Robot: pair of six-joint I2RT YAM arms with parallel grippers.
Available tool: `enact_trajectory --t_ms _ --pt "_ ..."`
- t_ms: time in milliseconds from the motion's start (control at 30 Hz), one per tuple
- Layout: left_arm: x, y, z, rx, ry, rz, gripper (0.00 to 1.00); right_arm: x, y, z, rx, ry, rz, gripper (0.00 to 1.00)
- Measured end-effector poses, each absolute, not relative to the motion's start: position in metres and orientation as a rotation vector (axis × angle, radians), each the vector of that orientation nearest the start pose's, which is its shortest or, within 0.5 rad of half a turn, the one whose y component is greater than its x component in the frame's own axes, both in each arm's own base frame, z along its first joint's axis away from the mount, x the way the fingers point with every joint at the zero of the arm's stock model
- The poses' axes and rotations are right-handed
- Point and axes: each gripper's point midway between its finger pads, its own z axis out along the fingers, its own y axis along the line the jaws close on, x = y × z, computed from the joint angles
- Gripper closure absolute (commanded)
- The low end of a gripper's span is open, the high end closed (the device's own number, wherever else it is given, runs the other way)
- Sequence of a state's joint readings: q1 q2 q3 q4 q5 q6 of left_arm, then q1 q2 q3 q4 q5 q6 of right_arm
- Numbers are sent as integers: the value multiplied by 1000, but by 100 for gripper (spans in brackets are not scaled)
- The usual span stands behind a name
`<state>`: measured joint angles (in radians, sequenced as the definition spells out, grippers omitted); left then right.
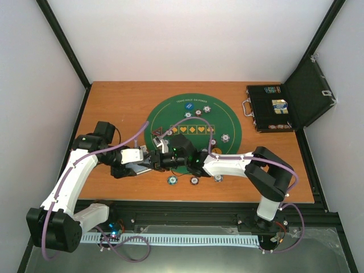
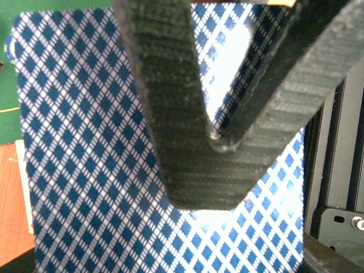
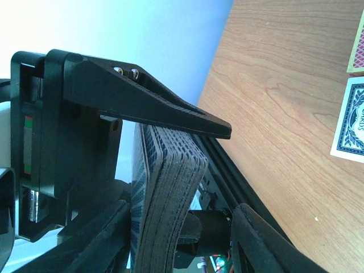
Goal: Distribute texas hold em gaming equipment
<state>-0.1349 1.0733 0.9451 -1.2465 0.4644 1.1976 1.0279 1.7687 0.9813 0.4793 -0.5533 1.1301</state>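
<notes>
Your left gripper [image 1: 142, 161] is pressed shut on the deck of playing cards [image 1: 136, 169], holding it by the near-left rim of the green felt mat [image 1: 227, 116]. In the left wrist view its two fingers [image 2: 170, 114] are apart at the deck's side edges, and one forked finger of your right gripper makes a V over the blue diamond-patterned card back [image 2: 85, 170]. From the right wrist camera you see one left finger [image 3: 170, 108] lying along the top of the stack (the card edges are slightly fanned). Your right gripper [image 1: 160, 160] faces the deck with its jaws spread, one on either side of the stack's edge; the far one stands clearly apart from the cards. Three stripe-edged poker chips [image 1: 194, 181] sit in a row by the mat's near rim, a blue disc [image 1: 187, 105] lies on its far part, and the black case [image 1: 272, 108] stands open at the far right.
</notes>
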Motion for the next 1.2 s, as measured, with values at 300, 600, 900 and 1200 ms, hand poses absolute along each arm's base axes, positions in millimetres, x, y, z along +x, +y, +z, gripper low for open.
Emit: enact_trajectory --t_ms 300,600,900,1200 --pt "177 -101 150 1726 2096 -416 73 180 467 180 -392 2385 1745 65" --pt "177 -101 150 1727 2099 -414 74 182 459 185 -405 2421 1659 79" --pt "178 -97 147 1737 2117 -386 78 188 449 186 -392 2445 1586 90" --pt "178 -96 146 1739 2125 -386 83 207 425 176 -327 2503 1463 94"
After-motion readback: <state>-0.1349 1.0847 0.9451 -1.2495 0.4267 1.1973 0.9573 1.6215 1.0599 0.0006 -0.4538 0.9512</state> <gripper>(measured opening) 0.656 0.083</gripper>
